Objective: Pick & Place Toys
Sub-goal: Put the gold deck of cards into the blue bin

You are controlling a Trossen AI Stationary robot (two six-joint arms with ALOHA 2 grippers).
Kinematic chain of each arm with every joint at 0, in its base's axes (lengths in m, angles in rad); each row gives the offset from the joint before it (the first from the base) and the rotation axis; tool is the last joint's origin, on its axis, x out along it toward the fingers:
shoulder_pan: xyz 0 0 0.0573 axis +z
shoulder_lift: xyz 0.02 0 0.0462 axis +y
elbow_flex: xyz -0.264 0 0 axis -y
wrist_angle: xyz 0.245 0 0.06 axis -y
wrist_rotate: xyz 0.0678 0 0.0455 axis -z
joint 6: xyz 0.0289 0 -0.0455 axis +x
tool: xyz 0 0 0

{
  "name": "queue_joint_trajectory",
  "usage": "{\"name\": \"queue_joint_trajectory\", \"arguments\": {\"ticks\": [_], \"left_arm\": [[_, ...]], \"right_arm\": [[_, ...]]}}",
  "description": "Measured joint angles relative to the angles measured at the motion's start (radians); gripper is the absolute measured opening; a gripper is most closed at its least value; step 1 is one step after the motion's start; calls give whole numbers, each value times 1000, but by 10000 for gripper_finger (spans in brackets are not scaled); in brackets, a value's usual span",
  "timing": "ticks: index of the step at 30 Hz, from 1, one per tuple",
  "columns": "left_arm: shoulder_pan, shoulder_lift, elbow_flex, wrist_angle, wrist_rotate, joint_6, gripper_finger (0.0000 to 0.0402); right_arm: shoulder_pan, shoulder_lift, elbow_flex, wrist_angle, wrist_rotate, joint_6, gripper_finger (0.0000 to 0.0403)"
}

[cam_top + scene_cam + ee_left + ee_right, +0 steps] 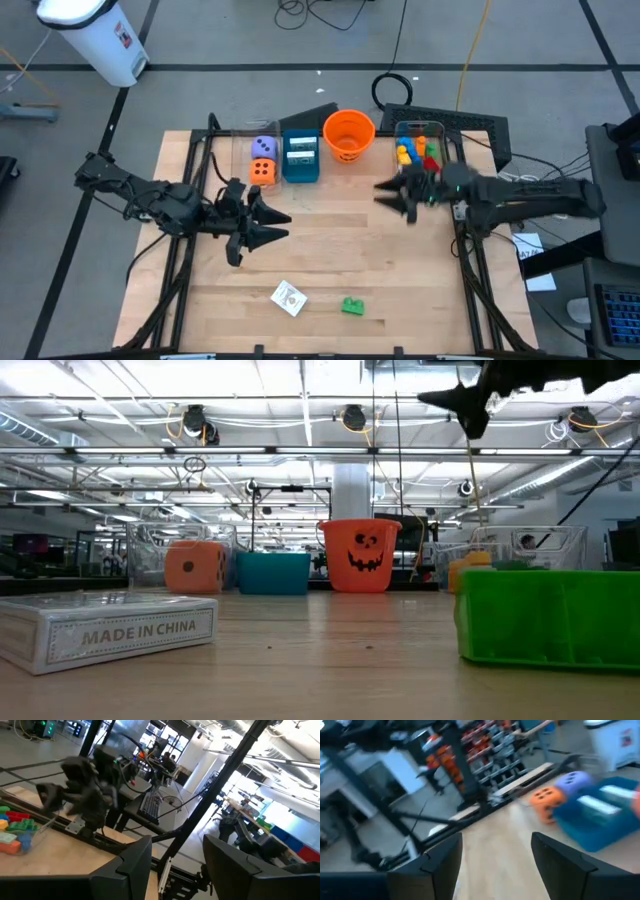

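Near desk front: green brick [352,306], white card [288,297] unplaced.
Left gripper [268,224]: fingers apart, empty.
Right gripper [392,193]: fingers apart, empty, beside brick bin [419,131].

Green brick [352,306], orange die [262,171]

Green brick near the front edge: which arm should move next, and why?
Probably the right gripper: lower it toward the green brick. Its fingers stand open with nothing between them, and the brick lies loose beside the white card. The left gripper, also open and empty, hovers nearer the white card.
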Motion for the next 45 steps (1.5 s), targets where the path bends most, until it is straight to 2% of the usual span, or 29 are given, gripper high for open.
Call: {"name": "queue_joint_trajectory", "arguments": {"ticks": [5,8,15,18,21,29,32,39,45], "left_arm": [[-9,37,0,21,-2,-17,186],[-29,71,0,10,-1,-72,186],[-131,159,0,-113,8,-286,186],[-175,207,0,-179,8,-417,186],[-221,262,0,-251,36,-556,186],[-326,466,0,-312,244,-877,186],[-337,534,0,-313,323,-960,186],[-291,645,-1,-314,342,-1017,186],[-239,699,-1,-342,389,-1022,186]], "right_arm": [[306,113,0,72,207,-50,230],[446,211,0,136,281,-13,230],[611,442,0,431,281,174,230],[641,528,0,513,281,209,231],[649,599,0,515,283,254,227],[647,723,0,515,288,331,214],[647,742,0,522,325,354,210],[640,746,0,548,383,367,210],[640,746,0,558,386,378,210]]}}
